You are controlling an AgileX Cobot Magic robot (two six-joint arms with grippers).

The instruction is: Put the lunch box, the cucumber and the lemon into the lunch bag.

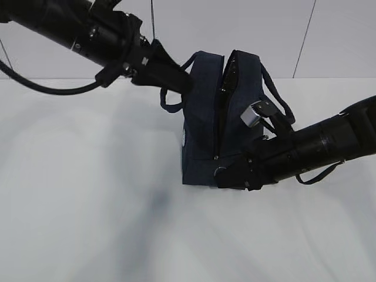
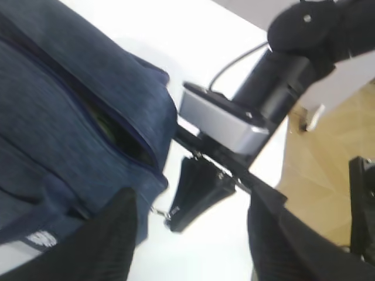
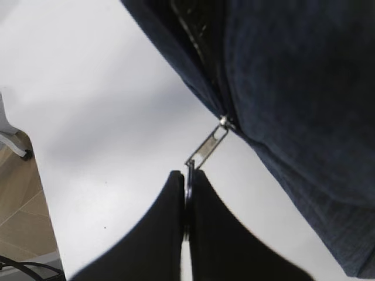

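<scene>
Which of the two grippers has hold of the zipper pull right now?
The right gripper, low at the lunch bag's base, is pinched shut on the zipper pull. The left gripper is open, up at the bag's top.

A: What could not be made out inside the lunch bag [image 1: 202,117]?
B: Its contents. The zipper gap showed only a dark slit in the exterior view, and in the left wrist view just a blurred olive-green streak that could not be identified.
A: And the left gripper [image 2: 190,234]?
B: Only its fingers [image 2: 111,240] showed, soft and out of focus, their bases cut off by the bottom edge. From outside, its tip blended into the bag's dark side, so any grip was unclear.
A: The right gripper [image 3: 186,196]?
B: Its lower part ran off the frame. The ring of the zipper pull [image 3: 206,147] was hidden between the pressed fingers.
</scene>
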